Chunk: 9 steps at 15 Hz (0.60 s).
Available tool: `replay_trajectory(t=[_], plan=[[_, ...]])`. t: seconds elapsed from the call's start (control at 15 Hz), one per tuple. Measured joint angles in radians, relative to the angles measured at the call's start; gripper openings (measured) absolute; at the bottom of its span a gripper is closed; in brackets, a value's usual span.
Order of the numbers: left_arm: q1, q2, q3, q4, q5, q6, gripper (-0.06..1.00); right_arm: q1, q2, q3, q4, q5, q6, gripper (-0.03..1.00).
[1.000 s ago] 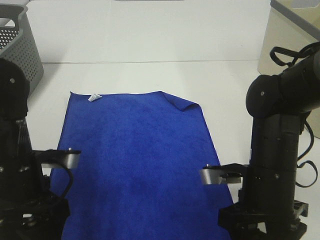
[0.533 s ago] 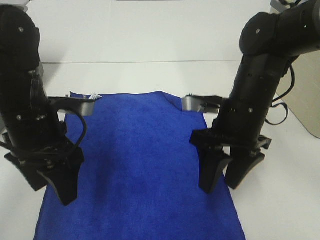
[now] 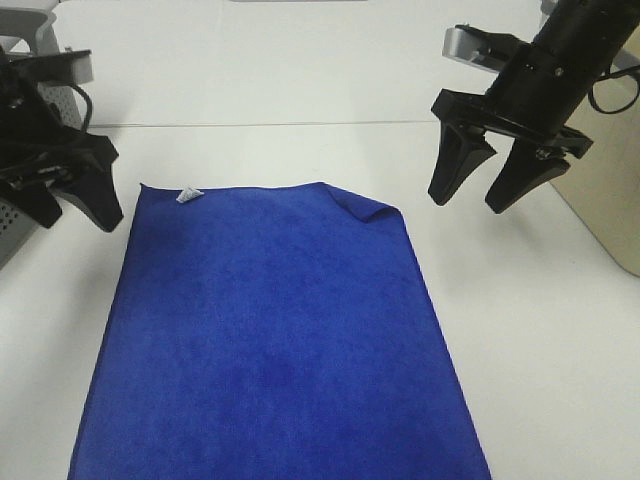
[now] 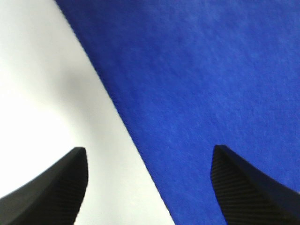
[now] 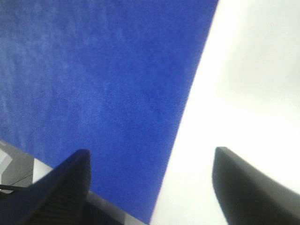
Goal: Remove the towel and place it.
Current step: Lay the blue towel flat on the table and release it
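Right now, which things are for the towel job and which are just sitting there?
For the job:
- towel, flat on the table
- left end effector, open, empty
- right end effector, open, empty

Just lying about:
- grey basket, far left, mostly hidden behind the arm
- beige bin, far right

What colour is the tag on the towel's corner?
White; the tag on the towel shows best in the exterior high view.
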Motion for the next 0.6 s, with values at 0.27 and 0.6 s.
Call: replay_trajectory(t=[0.27,0.6], plan=[[0.069,0.057,-0.059,0.0,-0.025,0.0,0.69,-0.013,0.001,-0.037,-0.092,-0.06,-0.01,0.93],[0.075,0.237,-0.228,-0.058,-0.05,0.013,0.69,-0.153,0.115,-0.1,0.114,-0.106,-0.194,0.94]])
